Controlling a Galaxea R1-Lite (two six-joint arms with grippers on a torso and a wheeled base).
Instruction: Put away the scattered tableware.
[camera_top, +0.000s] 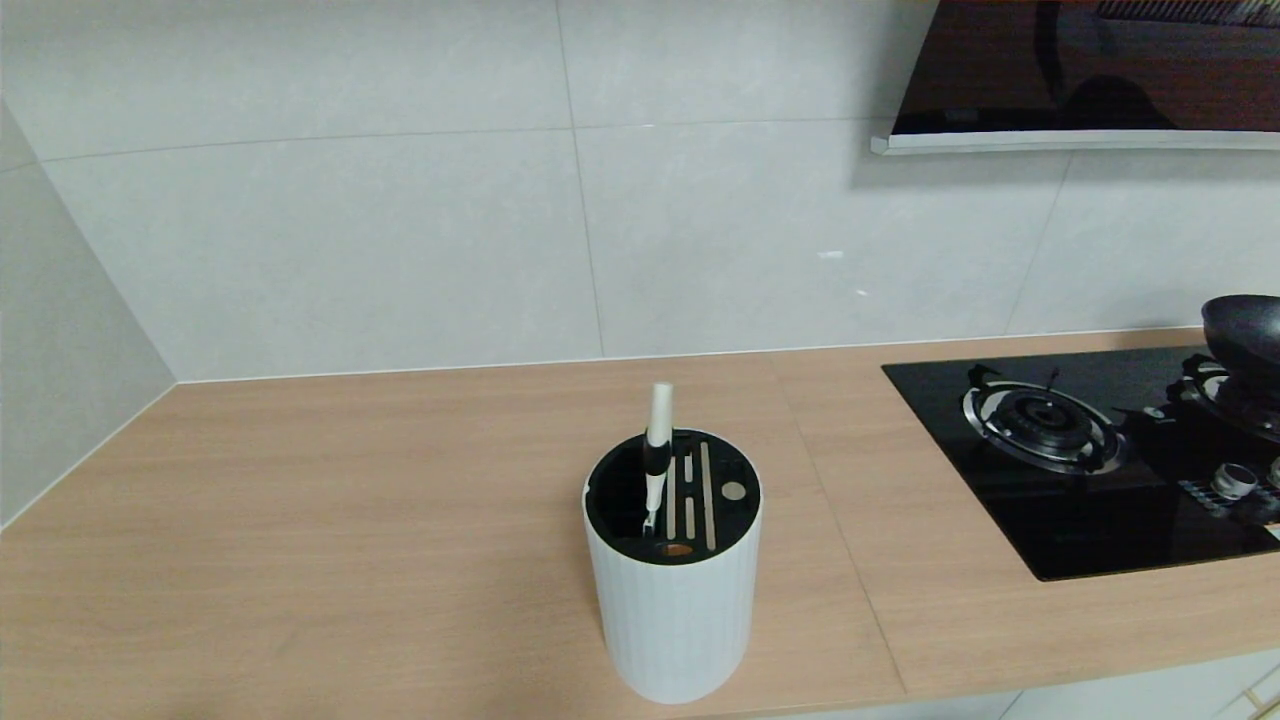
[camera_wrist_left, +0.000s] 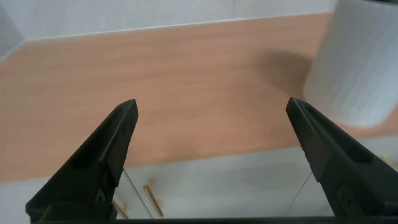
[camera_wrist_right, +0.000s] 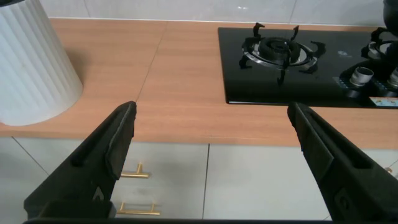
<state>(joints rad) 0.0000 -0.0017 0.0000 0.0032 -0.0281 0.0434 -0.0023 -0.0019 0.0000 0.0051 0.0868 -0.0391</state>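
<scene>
A white ribbed cylinder holder with a black slotted top stands on the wooden counter near its front edge. One utensil with a white and black handle stands upright in the holder's open compartment. My left gripper hangs open below the counter's front edge, with the holder off to one side. My right gripper is open too, in front of the cabinet fronts, with the holder beside it. Nothing sits between either pair of fingers.
A black gas hob with burners is set into the counter on the right, a dark pan on its far burner. A range hood hangs above. Tiled walls close the back and left. Cabinet doors with gold handles lie below the counter.
</scene>
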